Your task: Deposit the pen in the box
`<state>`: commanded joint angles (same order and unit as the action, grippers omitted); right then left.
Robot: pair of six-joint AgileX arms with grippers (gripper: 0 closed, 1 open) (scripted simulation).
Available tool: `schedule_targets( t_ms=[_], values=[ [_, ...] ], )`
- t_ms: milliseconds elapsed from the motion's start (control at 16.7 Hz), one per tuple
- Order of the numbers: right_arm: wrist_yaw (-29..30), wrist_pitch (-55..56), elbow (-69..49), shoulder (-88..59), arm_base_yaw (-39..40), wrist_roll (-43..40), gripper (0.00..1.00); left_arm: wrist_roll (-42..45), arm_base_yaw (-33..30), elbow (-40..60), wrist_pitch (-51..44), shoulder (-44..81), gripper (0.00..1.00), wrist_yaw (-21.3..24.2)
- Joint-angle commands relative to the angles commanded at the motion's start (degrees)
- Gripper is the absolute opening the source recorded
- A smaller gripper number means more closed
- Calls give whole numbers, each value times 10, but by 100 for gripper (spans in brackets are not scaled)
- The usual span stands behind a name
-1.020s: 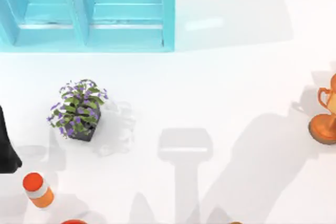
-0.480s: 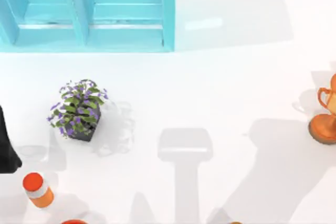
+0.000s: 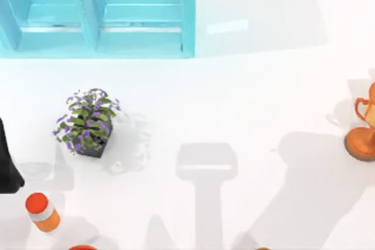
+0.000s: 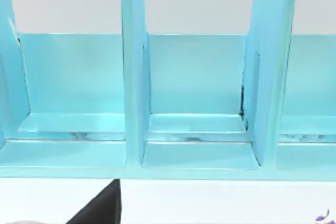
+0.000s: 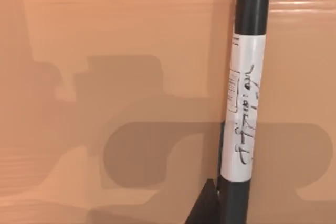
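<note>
Starting closest in: the pen point(image 5: 244, 108) sits right up against the right arm's wrist camera, running lengthwise straight out ahead of the right gripper, white label with black scribble facing the lens and dark barrel at both ends. Behind it is a flat tan-orange surface point(image 5: 105, 51) with blocky shadows on it. Honestly I can't tell how far that gripper is spread or whether it actually has the pen clamped; being that close and lined up, my guess is it's either holding it or right at the pick.

Further out, the left arm point(image 3: 7, 162) is parked at the desk's point(image 3: 234, 98) left edge, with the box point(image 4: 134, 77) straight ahead of its gripper, open compartments facing it. Can't tell that gripper's state either. A potted plant point(image 3: 88, 122) and an orange bottle point(image 3: 42, 212) sit close by that arm, and a trophy point(image 3: 364, 127) stands well away on the far right.

So I'd call this the pick/lift stage, with nothing in the box yet. The next move needs a secure grip, then a long carry over to a compartment, clearing the plant.
</note>
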<state>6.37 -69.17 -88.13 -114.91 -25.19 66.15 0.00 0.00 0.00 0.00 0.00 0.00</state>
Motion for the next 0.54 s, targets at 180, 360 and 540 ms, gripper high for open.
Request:
schedule_targets(
  t_ms=[180, 360, 540],
  values=[
    [0, 0, 0, 0, 0, 0, 98, 0, 0, 0, 0, 0, 100, 0],
    [0, 0, 0, 0, 0, 0, 100, 0, 0, 0, 0, 0, 100, 0],
    [0, 0, 0, 0, 0, 0, 100, 0, 0, 0, 0, 0, 100, 0]
  ],
)
